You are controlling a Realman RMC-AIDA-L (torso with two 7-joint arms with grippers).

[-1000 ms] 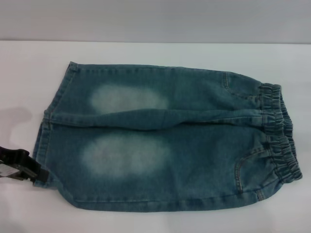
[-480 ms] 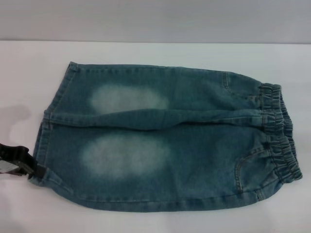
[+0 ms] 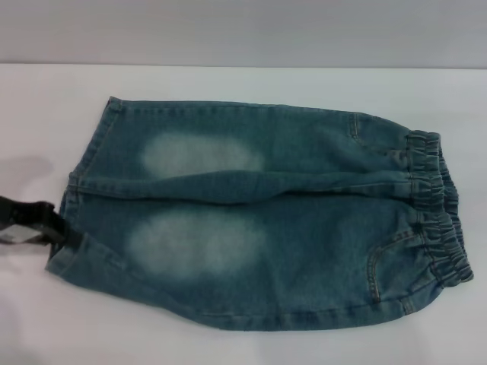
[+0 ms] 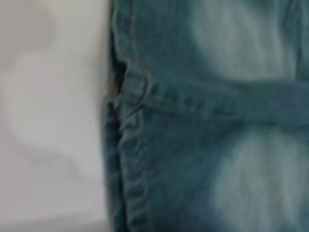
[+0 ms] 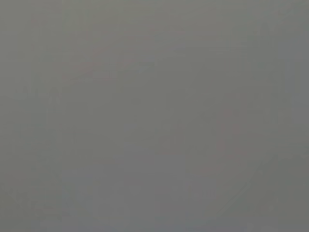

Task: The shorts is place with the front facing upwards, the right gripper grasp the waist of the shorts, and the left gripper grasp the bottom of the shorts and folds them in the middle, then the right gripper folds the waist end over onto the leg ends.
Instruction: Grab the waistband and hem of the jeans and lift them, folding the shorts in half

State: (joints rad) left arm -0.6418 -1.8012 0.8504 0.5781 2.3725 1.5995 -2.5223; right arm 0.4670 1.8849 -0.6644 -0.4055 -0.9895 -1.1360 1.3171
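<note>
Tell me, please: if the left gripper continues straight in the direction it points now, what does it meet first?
Probably the shorts: the left gripper points at their leg hem and seems already touching it, though depth is unclear.

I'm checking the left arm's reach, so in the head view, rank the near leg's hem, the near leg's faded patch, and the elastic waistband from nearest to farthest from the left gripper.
From the left gripper, at the shorts' left edge:
1. Near leg's hem, right beside the gripper.
2. Near leg's faded patch, mid-leg, toward the robot's right.
3. Elastic waistband, far right end.
</note>
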